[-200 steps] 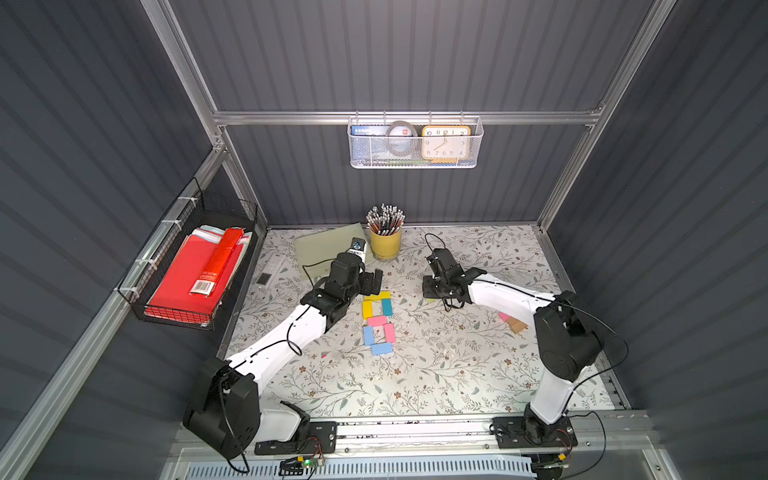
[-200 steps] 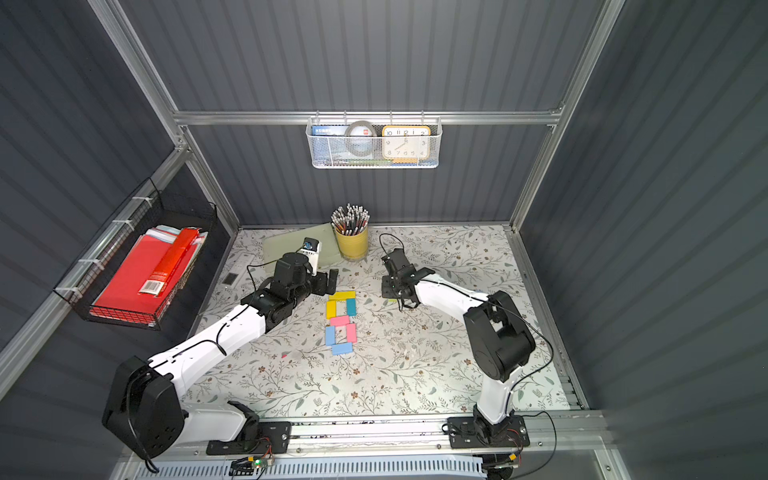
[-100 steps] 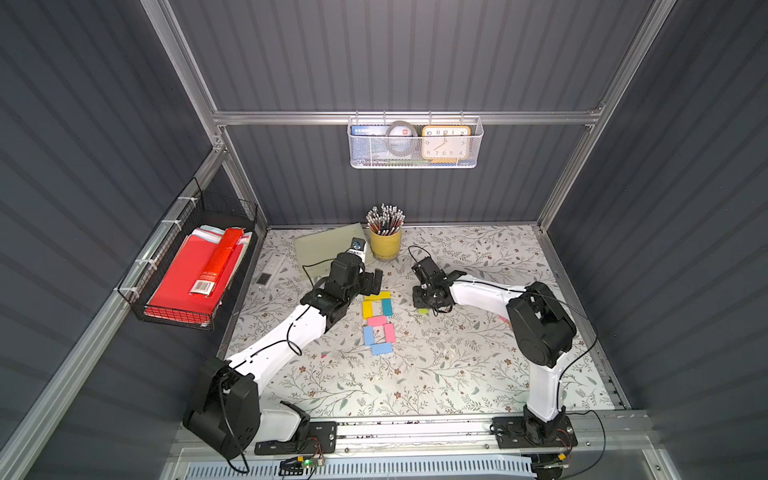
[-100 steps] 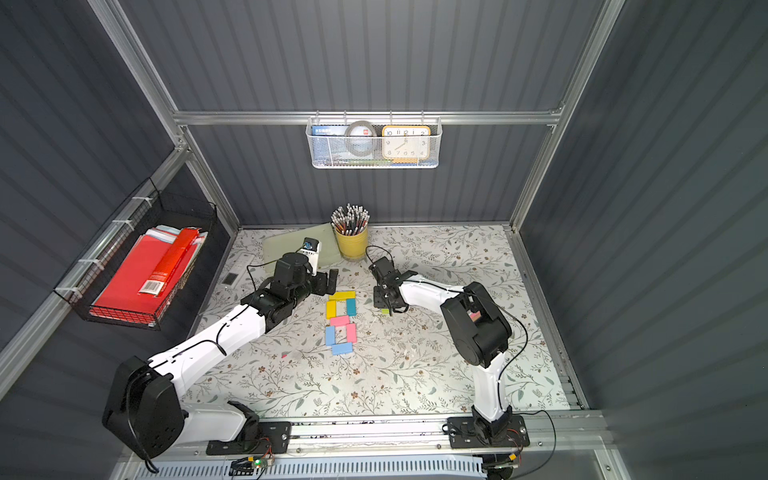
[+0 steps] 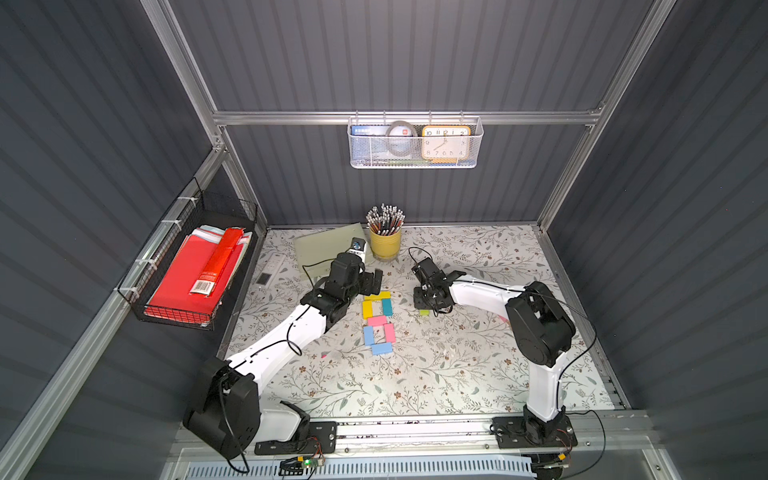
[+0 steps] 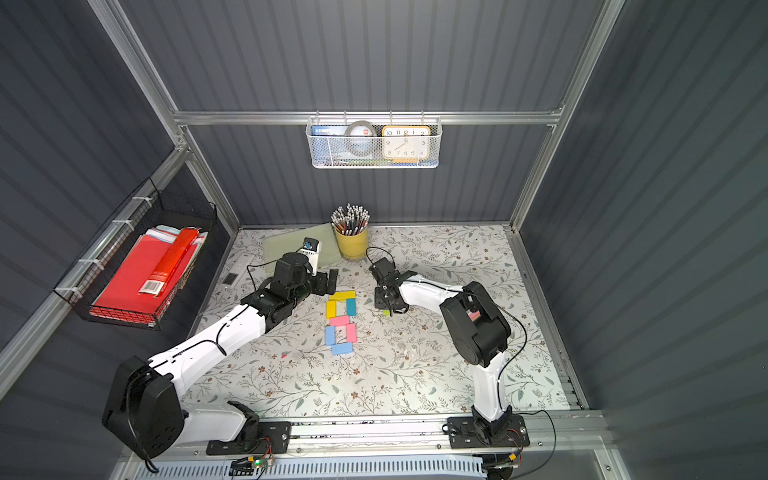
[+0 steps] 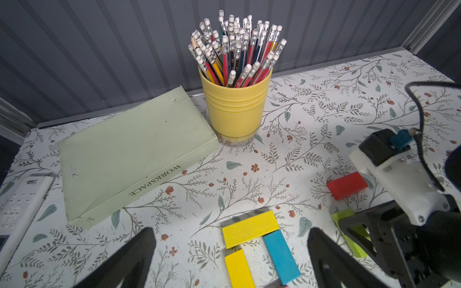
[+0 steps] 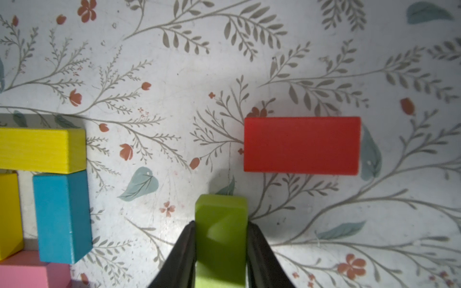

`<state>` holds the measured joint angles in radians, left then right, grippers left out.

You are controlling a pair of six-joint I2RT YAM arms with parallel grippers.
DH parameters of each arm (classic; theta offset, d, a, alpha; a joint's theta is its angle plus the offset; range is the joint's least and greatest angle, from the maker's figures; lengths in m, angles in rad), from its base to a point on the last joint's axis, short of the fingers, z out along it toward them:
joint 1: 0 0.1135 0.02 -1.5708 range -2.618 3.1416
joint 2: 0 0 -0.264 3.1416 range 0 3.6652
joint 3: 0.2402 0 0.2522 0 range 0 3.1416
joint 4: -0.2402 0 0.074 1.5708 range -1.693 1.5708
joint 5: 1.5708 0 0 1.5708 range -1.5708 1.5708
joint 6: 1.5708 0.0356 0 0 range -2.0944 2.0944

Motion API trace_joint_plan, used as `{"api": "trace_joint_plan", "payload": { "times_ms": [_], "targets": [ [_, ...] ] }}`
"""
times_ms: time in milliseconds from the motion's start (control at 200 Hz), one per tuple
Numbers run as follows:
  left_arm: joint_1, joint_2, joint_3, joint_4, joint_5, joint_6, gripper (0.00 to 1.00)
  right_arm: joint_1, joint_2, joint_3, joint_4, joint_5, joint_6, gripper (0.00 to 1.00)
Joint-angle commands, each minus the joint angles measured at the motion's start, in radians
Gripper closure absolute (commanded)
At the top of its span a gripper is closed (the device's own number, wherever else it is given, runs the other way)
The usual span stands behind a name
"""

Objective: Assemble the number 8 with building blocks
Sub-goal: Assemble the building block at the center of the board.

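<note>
In both top views the number 8 lies mid-mat as seven flat blocks. A yellow block (image 5: 377, 296) forms its top, with a yellow block (image 5: 367, 309) and a teal block (image 5: 387, 306) as sides. A pink block (image 5: 377, 320) is the middle bar. Below it are a light blue block (image 5: 368, 335), a pink block (image 5: 389, 332) and a light blue bottom block (image 5: 381, 348). My left gripper (image 7: 230, 237) hangs open just behind the figure's top. My right gripper (image 8: 220, 249) is shut on a lime green block (image 8: 220, 224), low over the mat to the right of the figure. A red block (image 8: 301, 145) lies just beyond it.
A yellow pencil cup (image 5: 385, 243) and a pale green book (image 5: 328, 249) stand at the back of the mat, a white remote (image 5: 272, 264) at the back left. A wire rack of red folders (image 5: 195, 274) hangs on the left wall, a mesh basket with a clock (image 5: 415, 143) on the back wall.
My right arm has swung left, bringing its gripper and the green block closer to the figure; over the last half second it barely moved. The left arm is unchanged.
</note>
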<state>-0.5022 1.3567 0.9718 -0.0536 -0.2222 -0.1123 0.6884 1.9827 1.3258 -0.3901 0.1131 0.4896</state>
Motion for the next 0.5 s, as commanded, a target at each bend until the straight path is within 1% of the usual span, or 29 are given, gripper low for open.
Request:
{"api": "trace_joint_plan", "payload": {
  "times_ms": [0,130,265,495],
  "targets": [
    [0.006,-0.019,-0.010,0.008,-0.007,-0.006,0.01,0.004,0.034,0.004,-0.012,0.024,0.007,0.75],
    [0.005,-0.019,-0.010,0.008,-0.009,-0.006,0.01,0.002,0.047,0.008,-0.008,0.019,0.011,0.74],
    [0.005,-0.019,-0.010,0.009,-0.009,-0.006,0.01,0.001,0.054,0.010,-0.004,0.019,0.012,0.71],
    [0.006,-0.021,-0.010,0.006,-0.009,-0.004,0.01,-0.010,0.058,0.007,0.000,0.017,0.014,0.70]
  ]
}}
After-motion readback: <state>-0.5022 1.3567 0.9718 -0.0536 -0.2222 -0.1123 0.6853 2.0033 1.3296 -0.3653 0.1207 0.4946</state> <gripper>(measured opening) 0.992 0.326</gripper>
